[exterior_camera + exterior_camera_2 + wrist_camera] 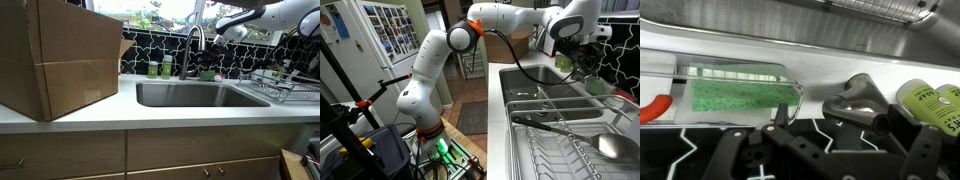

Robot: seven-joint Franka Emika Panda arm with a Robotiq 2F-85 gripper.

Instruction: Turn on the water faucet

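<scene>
The water faucet (190, 50) is a tall steel gooseneck tap behind the sink (200, 95). In the wrist view, its steel base and lever (853, 98) lie just ahead of my gripper's dark fingers. My gripper (855, 135) is open, with one finger on each side of the lever and neither visibly touching it. In both exterior views the gripper (217, 36) (582, 48) hovers by the faucet at the back wall. Small green bottles (160, 68) stand beside the tap, and two of them (932, 103) show in the wrist view.
A large cardboard box (55, 55) stands on the counter beside the sink. A wire dish rack (280, 85) (570, 140) sits on the other side. A green sponge in a clear holder (735, 90) lies by the faucet base. A black-and-white tiled wall is behind.
</scene>
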